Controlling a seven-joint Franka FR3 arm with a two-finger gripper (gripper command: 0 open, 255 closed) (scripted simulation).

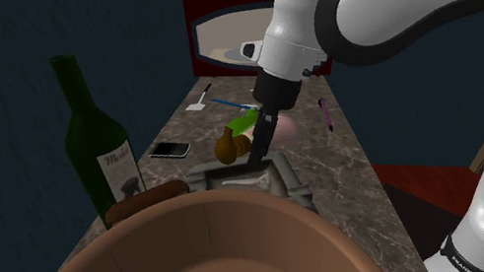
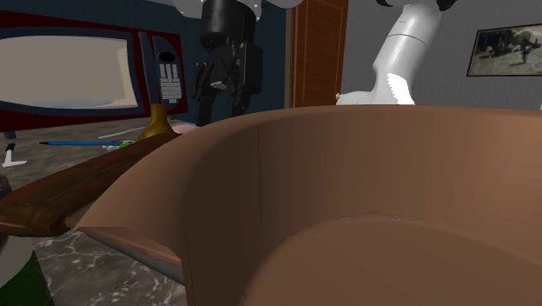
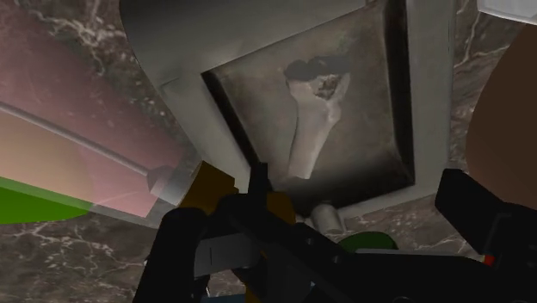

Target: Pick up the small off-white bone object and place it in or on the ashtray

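I read the jaws as released: in the wrist view the two black fingers stand well apart with nothing between them. The bone (image 3: 314, 120) lies flat in the sunken basin of the grey ashtray (image 3: 426, 103), its knobbly end towards the far wall of the basin, and touches neither finger. By my judgement the placing is done and the step in hand is the withdrawal.

To do it well I would raise the hand straight up from the ashtray and keep the jaws wide until the fingertips are clear of its rim. I would put no sideways motion in, because that could clip the rim and slide the ashtray. The big brown bowl (image 1: 201, 266) sits just beside the ashtray on the near side, so I would not swing that way.

The bench (image 1: 356, 177) is dark veined stone. Beyond the ashtray a phone (image 1: 170, 150) lies on it, a dark green wine bottle (image 1: 96, 153) stands beside the ashtray, and a red microwave (image 1: 225, 38) sits well beyond. The walls are deep blue, with a wooden door (image 2: 317, 52).
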